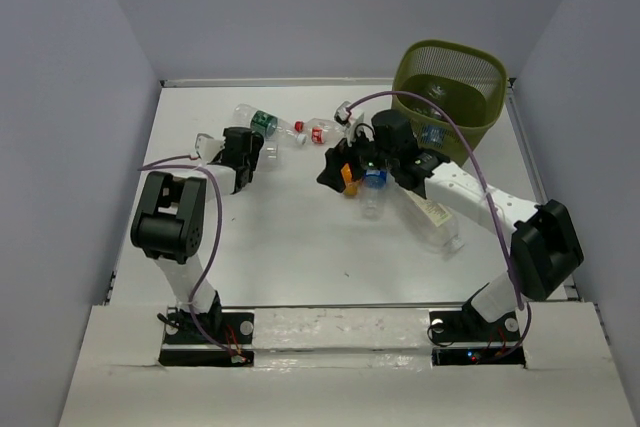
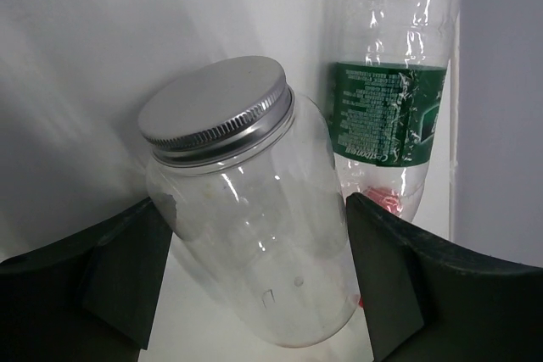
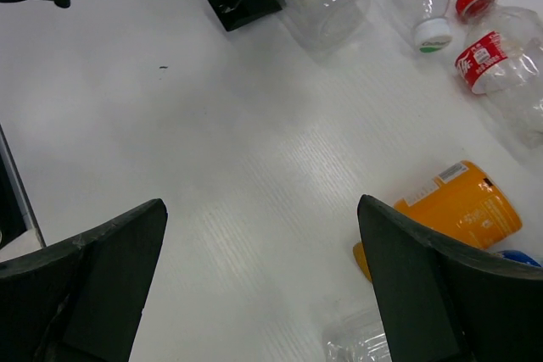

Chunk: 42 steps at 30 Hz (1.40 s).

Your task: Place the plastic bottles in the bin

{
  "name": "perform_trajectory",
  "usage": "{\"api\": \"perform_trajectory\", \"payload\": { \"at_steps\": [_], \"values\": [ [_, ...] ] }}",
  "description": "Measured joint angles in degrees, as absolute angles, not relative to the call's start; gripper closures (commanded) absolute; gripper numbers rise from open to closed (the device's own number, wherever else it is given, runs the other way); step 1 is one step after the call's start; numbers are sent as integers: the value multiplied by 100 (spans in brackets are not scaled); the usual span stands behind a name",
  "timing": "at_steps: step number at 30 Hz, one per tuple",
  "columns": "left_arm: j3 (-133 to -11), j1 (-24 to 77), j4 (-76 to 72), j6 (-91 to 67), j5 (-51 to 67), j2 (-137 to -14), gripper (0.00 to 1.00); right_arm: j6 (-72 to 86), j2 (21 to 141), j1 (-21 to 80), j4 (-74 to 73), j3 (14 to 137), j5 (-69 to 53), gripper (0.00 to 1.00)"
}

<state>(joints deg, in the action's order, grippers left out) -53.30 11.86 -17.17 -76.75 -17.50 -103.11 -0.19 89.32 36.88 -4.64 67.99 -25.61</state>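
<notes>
Left tool [image 2: 254, 209] pinches the wide clear bottle [image 2: 242, 252] at its middle; it looks light, smooth, slippery and squashy. Right tool [image 3: 261, 205] is spread, empty.

Scattered bottles [image 1: 263, 123] near upright green bin [image 1: 482, 119]

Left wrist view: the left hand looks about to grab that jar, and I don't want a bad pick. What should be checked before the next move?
1. Clear jar between the left hand's fingers: ok, one finger on each side.
2. Firm grip on the jar: cannot tell; the fingers look to be at its walls.
3. Green-label bottle outside the grip: ok, it lies beyond the jar.
4. Right hand open and empty: ok.
5. Bin upright, mouth open: ok.
6. Way to the bin free: probably not ok, the right arm sits in front of it.
</notes>
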Motion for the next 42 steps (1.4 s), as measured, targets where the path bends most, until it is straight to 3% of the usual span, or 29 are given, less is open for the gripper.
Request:
{"api": "perform_trajectory", "payload": {
  "at_steps": [8,14,20,29,34,42],
  "values": [
    [-4473,1111,-1699,-7323,-1721,-9511,50,89,7992,3688,-558,6731,-2049,0],
    [-4215,1127,-1387,-6696,-1448,-8687,51,244,7319,3688,-545,6567,-1614,0],
    [-4449,1568,-1184,-6020,-1529,-7052,50,659,6283,3688,-602,5867,-805,1],
    [-7166,3098,-1015,-4980,-1710,-7537,49,1417,4451,3688,-36,4112,-978,4],
    [-8930,3771,-1039,-4327,-1702,-8635,48,1907,4158,3688,-84,2943,-1439,4],
    [-11168,4421,-954,-3592,-1625,-10521,48,2213,3789,3736,-84,2679,-1876,4]
  ]
}}
